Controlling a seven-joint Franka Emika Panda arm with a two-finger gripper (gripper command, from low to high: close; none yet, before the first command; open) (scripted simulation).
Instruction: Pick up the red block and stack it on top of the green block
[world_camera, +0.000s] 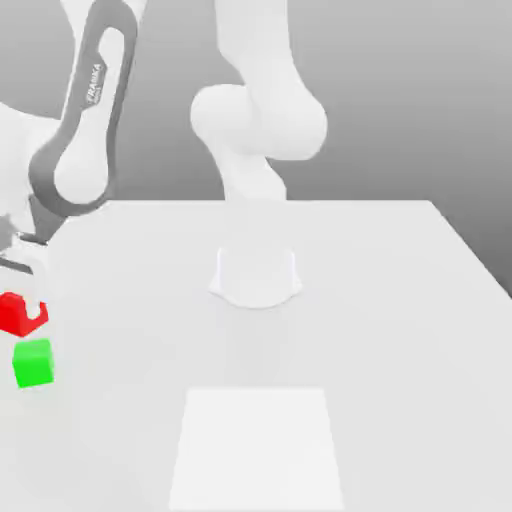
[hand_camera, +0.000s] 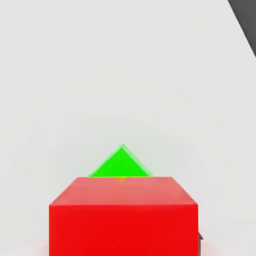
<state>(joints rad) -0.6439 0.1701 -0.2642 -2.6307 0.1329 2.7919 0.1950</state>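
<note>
Red block: in the gripper's grasp at the exterior view's left edge (world_camera: 14, 317); raised off the worktop, apart from the green block. In the hand view it is the nearest block, with one smooth face and a paler adjoining face visible.
Gripper: closed on the red block (world_camera: 24, 306); a pale finger crosses part of the block in the exterior view.
Green block: on the worktop, in line below the red block in the exterior view (world_camera: 34, 363); a strip of worktop colour separates the two there. In the hand view the red block overlaps it, leaving one pointed corner exposed. Its edges are turned relative to those of the red block.
Stack alignment: exact centring cannot be told.
Worktop: pale, smooth, carrying the green block (world_camera: 400, 340).
Arm: white with grey trim; its hand end is at the exterior view's left (world_camera: 257, 120).
Base: on the worktop, near the middle of the exterior view (world_camera: 256, 282).
White panel: in the exterior view's foreground, well apart from both blocks (world_camera: 256, 450).
</note>
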